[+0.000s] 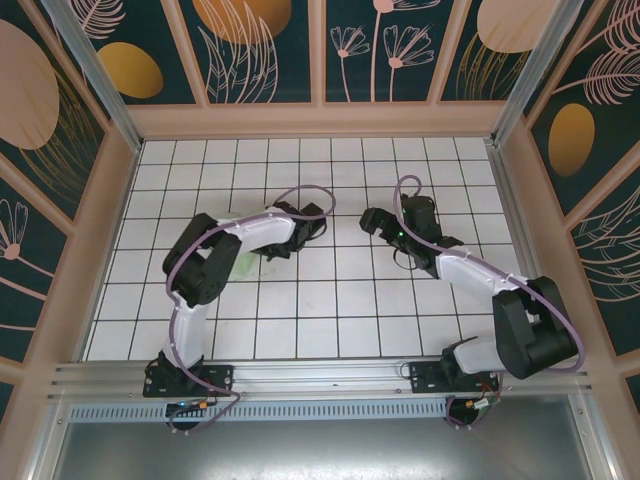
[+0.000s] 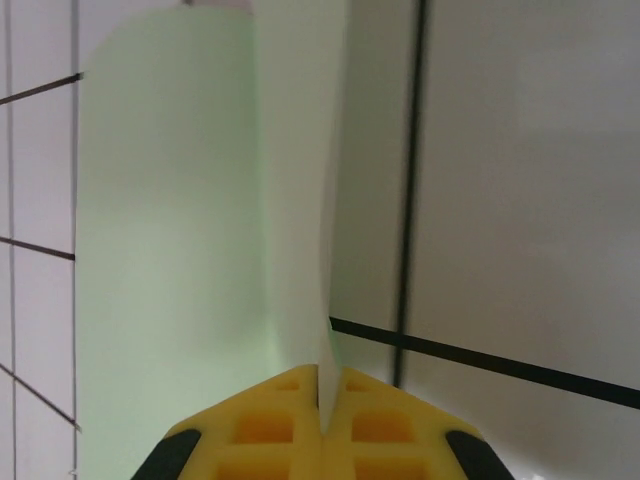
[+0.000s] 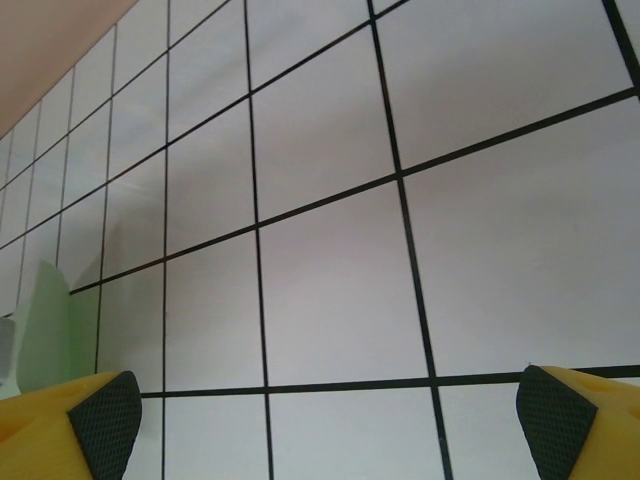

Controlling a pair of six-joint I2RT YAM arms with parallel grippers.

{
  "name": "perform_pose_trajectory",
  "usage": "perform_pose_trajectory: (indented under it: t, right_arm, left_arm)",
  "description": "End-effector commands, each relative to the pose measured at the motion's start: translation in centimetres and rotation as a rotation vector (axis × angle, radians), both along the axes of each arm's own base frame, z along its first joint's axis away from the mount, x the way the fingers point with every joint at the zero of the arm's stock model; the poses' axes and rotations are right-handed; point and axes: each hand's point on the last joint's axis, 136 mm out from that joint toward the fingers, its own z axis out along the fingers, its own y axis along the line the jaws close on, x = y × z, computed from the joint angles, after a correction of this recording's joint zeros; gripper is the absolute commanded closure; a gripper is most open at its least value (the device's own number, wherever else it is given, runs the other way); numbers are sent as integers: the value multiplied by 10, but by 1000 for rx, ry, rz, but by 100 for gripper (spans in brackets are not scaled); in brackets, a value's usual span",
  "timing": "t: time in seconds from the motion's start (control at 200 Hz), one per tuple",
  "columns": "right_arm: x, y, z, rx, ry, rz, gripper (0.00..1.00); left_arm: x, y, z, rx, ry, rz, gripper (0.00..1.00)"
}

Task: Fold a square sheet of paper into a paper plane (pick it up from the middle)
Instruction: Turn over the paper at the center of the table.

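Observation:
The square sheet of paper point(image 2: 170, 250) is pale mint green and lies on the white grid table point(image 2: 530, 200), with one creased flap point(image 2: 295, 180) standing upright. My left gripper point(image 2: 322, 400) is shut on the lower edge of that flap, its yellow fingers point(image 2: 265, 430) pressed together. From above, the left gripper point(image 1: 278, 248) sits over the paper point(image 1: 245, 266), which the arm mostly hides. My right gripper point(image 3: 325, 430) hangs open over bare tiles and holds nothing, with the paper point(image 3: 45, 330) off to its left. From above, the right gripper point(image 1: 372, 222) faces the left one. The paper plane is not folded yet.
Wooden walls with dark floral panels point(image 1: 320, 120) ring the table on three sides. Both arm bases point(image 1: 190, 378) are bolted to the metal rail point(image 1: 320, 375) at the near edge. Bare tiles lie between the grippers and toward the front.

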Motion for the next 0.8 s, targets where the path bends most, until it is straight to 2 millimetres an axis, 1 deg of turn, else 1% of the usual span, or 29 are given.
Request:
perform_pose_trajectory:
  t: [0.0,0.045,0.08,0.15,0.225,0.325,0.375,0.425,0.515,0.56,0.615,0.64,0.686,0.751,0.796]
  right_arm:
    - [3,-3,-7,-10,35,-5,1]
    - [3,-3,-10,-7,44,-5,1]
    - [3,-2,-11,-4,50,-1,1]
    - [4,-1,-14,0,65,6,1]
    - [4,0,-17,1,76,9,1]
    - [6,0,-18,7,85,6,1]
    - [7,0,-17,14,88,1,1]
    - [8,-1,-16,21,91,-3,1]
    - [10,-1,-14,28,92,-10,1]
    - [11,-1,-13,32,93,-10,1]
    - [12,1,-12,39,96,-4,2]
    - [12,3,-12,44,98,0,2]
    - [13,8,-11,56,98,16,4]
    - [13,18,-7,76,94,53,9]
    - [13,29,-3,85,86,85,13]
  left_arm:
    - [5,-26,-5,-52,-9,-26,96]
    - [3,-33,-12,-72,15,-34,95]
    - [7,-44,-17,-122,6,-42,94]
    - [7,-53,-23,-176,18,-52,92]
    - [8,-60,-22,-212,17,-57,84]
    - [12,-75,-12,-294,8,-80,72]
    - [15,-87,-1,-361,-2,-98,63]
    - [17,-102,12,-447,-13,-120,57]
    - [24,-132,48,-629,-71,-179,39]
    - [27,-145,68,-706,-106,-212,33]
    - [32,-153,91,-773,-159,-238,25]
    - [35,-154,100,-797,-185,-243,22]
    - [40,-151,114,-831,-232,-237,17]
    - [49,-136,129,-870,-299,-196,13]
    - [53,-121,133,-897,-339,-152,10]
